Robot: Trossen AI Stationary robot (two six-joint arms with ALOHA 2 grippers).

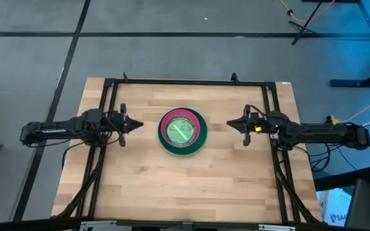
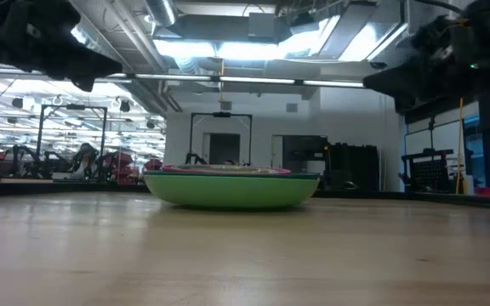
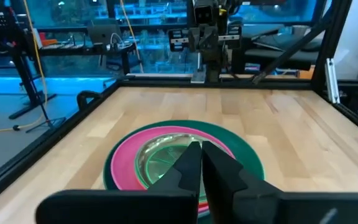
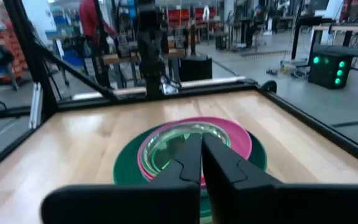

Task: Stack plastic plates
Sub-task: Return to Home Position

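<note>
**Plates stacked mid-table; both pincers closed and empty**

High view: the plastic plates [image 1: 182,132] sit as one stack at the middle of the frame on the wooden table [image 1: 172,186]. Dark green is outermost, magenta lies inside it, and light green is on top. The left gripper [image 1: 137,126] is at centre-left and the right gripper [image 1: 230,124] at centre-right; each points at the stack and is clear of it.

Low view: the stack [image 2: 232,185] rests flat at mid-frame, showing a green underside.

Left wrist view: the fingers [image 3: 188,165] are pressed together, holding nothing, with the stack [image 3: 135,155] just beyond them.

Right wrist view: its fingers [image 4: 229,168] are likewise closed and empty, with the stack [image 4: 232,134] beyond.
</note>
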